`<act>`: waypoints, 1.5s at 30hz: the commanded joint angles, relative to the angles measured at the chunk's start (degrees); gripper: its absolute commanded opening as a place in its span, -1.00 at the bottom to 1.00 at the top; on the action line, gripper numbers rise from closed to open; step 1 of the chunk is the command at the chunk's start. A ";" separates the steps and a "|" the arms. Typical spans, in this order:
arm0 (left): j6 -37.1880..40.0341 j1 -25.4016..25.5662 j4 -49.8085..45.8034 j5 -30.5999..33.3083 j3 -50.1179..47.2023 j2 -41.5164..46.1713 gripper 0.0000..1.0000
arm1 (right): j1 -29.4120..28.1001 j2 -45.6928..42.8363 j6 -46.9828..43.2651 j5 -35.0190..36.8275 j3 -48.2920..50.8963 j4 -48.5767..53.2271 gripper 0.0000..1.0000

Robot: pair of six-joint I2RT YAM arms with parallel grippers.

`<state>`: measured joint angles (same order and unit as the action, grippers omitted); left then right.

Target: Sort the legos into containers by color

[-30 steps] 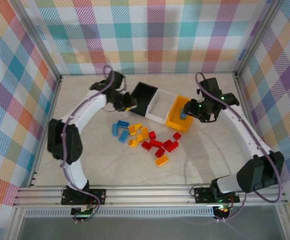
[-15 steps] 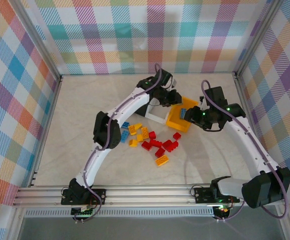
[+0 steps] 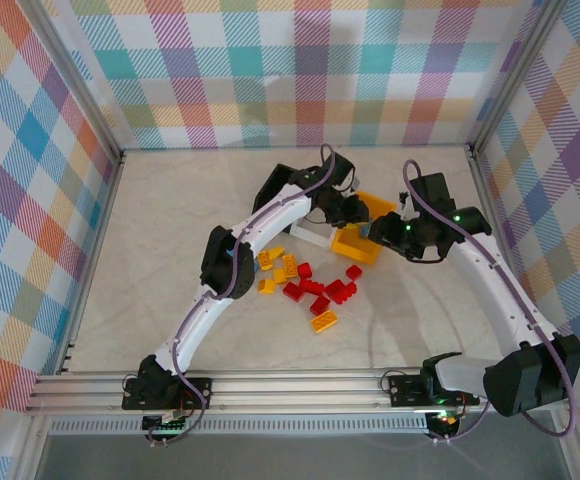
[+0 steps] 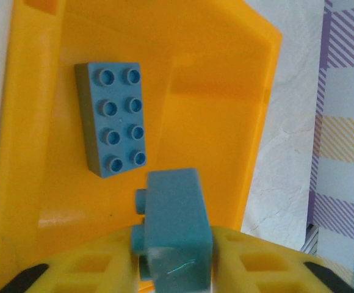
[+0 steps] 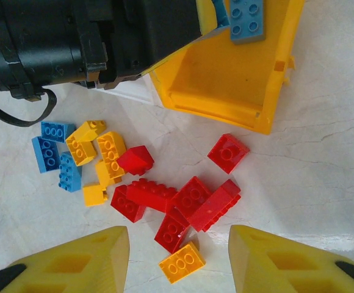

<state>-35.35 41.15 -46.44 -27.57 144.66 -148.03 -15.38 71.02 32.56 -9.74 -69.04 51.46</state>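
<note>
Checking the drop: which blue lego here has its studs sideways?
The small blue brick in the left gripper; the eight-stud brick lies studs up in the yellow bin.

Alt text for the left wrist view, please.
A small blue brick sits between the left hand's yellow fingers over the yellow-orange bin, where a longer blue brick already lies studs up.

White arms (image 3: 270, 215), black joints (image 3: 220, 262), purple cables (image 3: 410, 190), yellow pincer fingers (image 5: 73, 262).
</note>
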 commanded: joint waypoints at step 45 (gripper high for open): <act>4.74 -13.82 -3.26 19.42 -78.23 66.19 0.53 | -24.72 17.13 13.24 3.28 6.98 3.48 0.43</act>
<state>-30.50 27.22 -50.41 -8.86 66.74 -83.40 -40.16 86.80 43.70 -9.34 -60.77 54.06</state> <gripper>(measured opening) 0.764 0.716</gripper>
